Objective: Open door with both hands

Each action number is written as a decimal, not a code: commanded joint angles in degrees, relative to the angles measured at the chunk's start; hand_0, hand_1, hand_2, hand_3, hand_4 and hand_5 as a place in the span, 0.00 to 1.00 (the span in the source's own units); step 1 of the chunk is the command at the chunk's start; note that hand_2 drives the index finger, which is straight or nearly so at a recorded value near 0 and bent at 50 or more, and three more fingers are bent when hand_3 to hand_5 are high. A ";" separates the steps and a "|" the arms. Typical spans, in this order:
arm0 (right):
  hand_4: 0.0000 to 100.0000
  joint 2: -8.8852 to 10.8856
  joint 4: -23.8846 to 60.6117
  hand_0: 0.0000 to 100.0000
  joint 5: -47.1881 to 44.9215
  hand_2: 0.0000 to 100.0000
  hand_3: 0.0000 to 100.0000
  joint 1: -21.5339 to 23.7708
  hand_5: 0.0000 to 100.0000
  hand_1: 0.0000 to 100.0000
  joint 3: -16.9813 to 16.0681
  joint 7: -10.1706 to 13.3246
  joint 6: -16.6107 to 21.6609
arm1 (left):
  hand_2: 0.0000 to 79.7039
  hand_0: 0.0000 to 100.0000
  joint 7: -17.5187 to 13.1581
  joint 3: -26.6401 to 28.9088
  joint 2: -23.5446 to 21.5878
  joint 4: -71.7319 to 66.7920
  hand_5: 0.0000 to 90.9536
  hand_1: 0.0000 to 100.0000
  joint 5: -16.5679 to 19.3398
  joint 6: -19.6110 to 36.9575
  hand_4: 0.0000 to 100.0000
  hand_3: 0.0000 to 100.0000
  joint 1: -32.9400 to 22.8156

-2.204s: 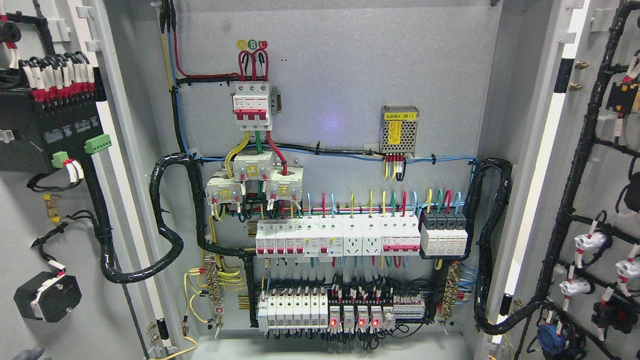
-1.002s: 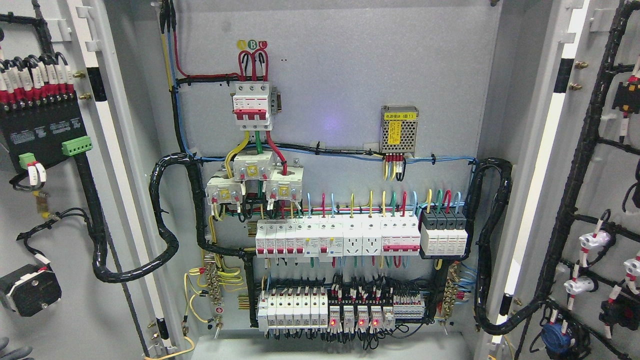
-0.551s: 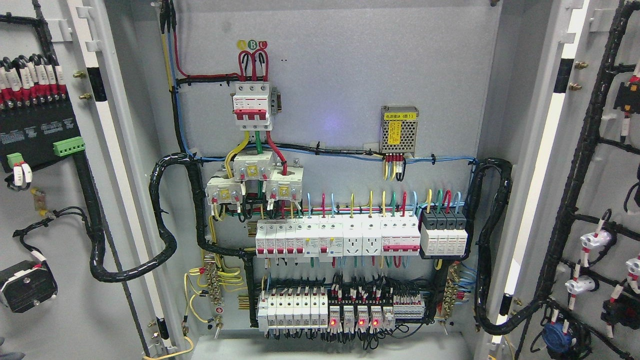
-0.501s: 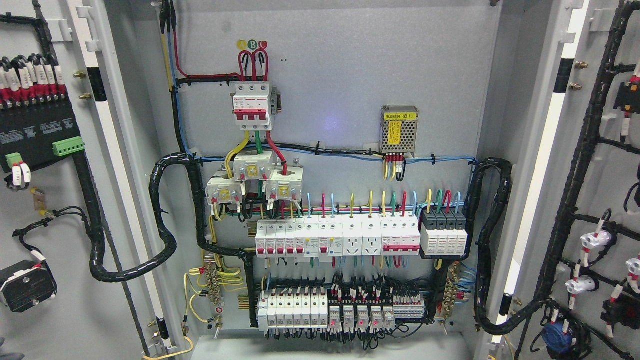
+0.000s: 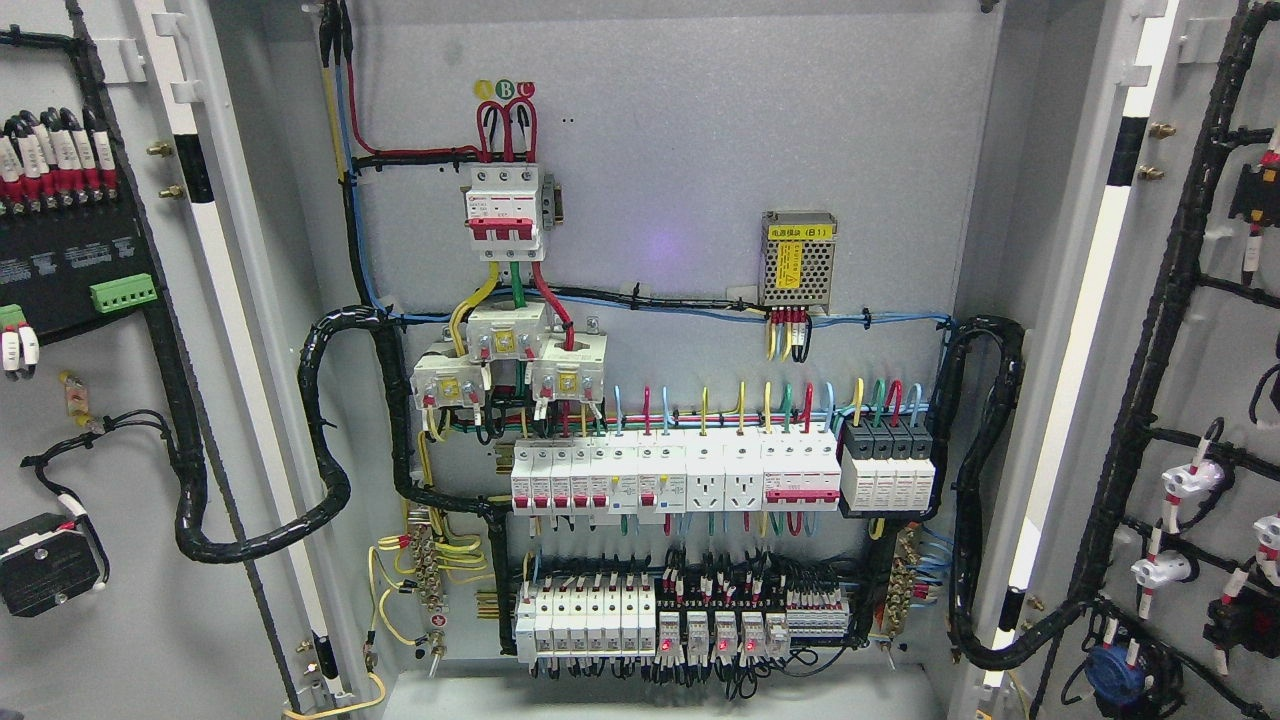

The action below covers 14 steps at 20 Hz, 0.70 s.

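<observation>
**sparky_42:** Swung out further, that left door [image 5: 90, 560] has. Compared with two seconds back, the black meter module [image 5: 70, 270] and its green terminal block [image 5: 124, 293] have slid toward the left edge, and the round black unit [image 5: 45, 562] low on the door is now half cut off by the frame. The grey fingertips that poked in at the bottom left corner earlier are gone from view.

**relay_rita:** Yep, so neither robot hand shows up now, no arms either. Can't say a thing about the fingers, open or curled, they're simply out of frame.

**sparky_42:** Right door [image 5: 1215, 330] barely shifted. It stands wide open at the right edge, with the black cable loom [image 5: 1150, 350] running down its inner face and the white-capped lamps [image 5: 1190, 485] near the bottom.

**relay_rita:** Both doors are folded out to either side of the cabinet, so the backplate [image 5: 700, 150] is fully exposed. Three-pole main breaker [image 5: 505, 212] sits up top under the A B C tags, the mesh power supply [image 5: 798, 258] is to its right, and the breaker row [image 5: 675, 478] runs across the middle. Red LEDs are glowing on the relay row [image 5: 710, 632] at the bottom.
</observation>
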<state>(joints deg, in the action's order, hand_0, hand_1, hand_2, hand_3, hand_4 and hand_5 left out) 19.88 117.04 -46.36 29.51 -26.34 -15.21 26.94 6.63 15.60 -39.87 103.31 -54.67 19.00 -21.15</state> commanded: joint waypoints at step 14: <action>0.00 0.87 0.47 0.19 -0.05 0.00 0.00 0.73 0.00 0.00 1.46 -0.09 0.39 | 0.00 0.00 0.05 1.54 -1.44 -2.06 0.00 0.00 -4.04 -1.07 0.00 0.00 1.46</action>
<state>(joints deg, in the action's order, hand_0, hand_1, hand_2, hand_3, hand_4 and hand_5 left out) 20.41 117.22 -46.41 30.10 -25.95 -15.26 27.23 6.63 16.62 -40.72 102.35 -57.47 18.02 -20.46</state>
